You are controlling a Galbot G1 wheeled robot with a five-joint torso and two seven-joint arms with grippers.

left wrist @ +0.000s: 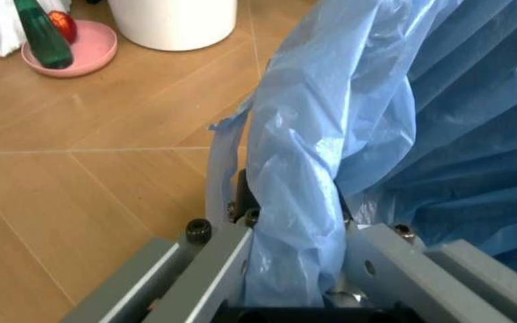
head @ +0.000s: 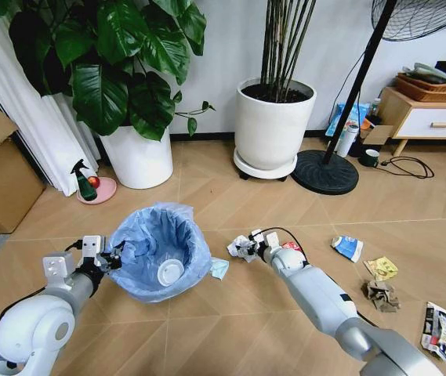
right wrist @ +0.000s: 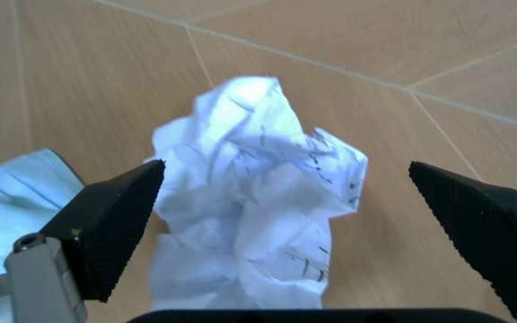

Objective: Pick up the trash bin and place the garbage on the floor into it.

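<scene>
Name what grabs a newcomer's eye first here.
The trash bin with its crinkly blue liner, mid-floor, its rim clamped by the left hand. Beside it, the right hand sits open around crumpled white paper. More litter lies scattered on the floor to the right.

Bin (head: 160,251) left of crumpled paper (head: 242,247); disc (head: 170,272) inside bin.

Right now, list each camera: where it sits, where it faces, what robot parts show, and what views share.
Head view: looks forward and down at the floor; both arms show, left gripper on the trash bin, right gripper at the crumpled white paper.
Left wrist view: looks along its fingers, clamped on the bin's bag rim.
Right wrist view: looks down between open fingers at the paper.
Shared: head and left wrist views both show the green spray bottle.
</scene>
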